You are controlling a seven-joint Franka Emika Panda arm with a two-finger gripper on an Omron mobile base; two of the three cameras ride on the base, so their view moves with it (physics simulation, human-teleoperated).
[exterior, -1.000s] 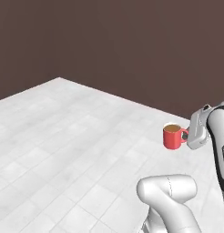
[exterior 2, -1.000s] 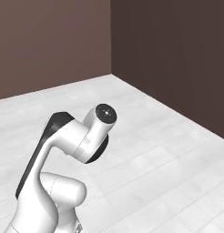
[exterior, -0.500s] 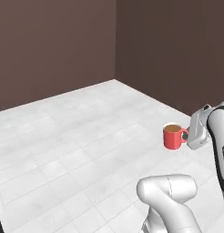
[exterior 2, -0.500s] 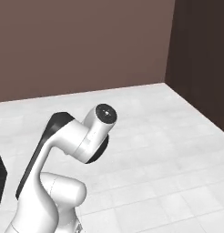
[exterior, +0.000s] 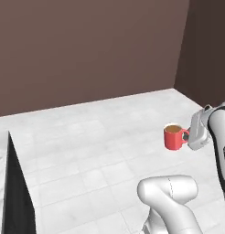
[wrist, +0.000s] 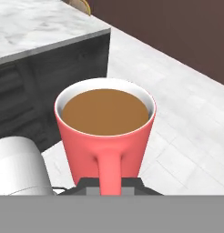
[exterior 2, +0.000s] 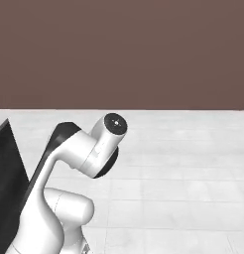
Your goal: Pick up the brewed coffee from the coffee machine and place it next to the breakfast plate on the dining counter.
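Gripping the handle of the brewed coffee (wrist: 105, 132), the end effector (exterior: 191, 135) stays clamped on the red mug, holding it upright in mid-air above the pale tiled floor (exterior: 100, 151); beyond it stands a dark cabinet under a marble surface (wrist: 36, 27), then a brown wall (exterior: 87, 50).

A pale tiled floor (exterior: 100, 151) meets brown walls (exterior: 87, 50); a dark-fronted, marble-topped cabinet (wrist: 45, 59) stands on it.

The red mug (wrist: 105, 132) stands upright just above the tool (wrist: 110, 184), handle toward it and gripped there, brown coffee (wrist: 105, 112) near the brim. Beyond it, upper left, a marble surface (wrist: 38, 27) tops dark cabinets (wrist: 45, 86); pale tiled floor (wrist: 186, 118) spreads right.
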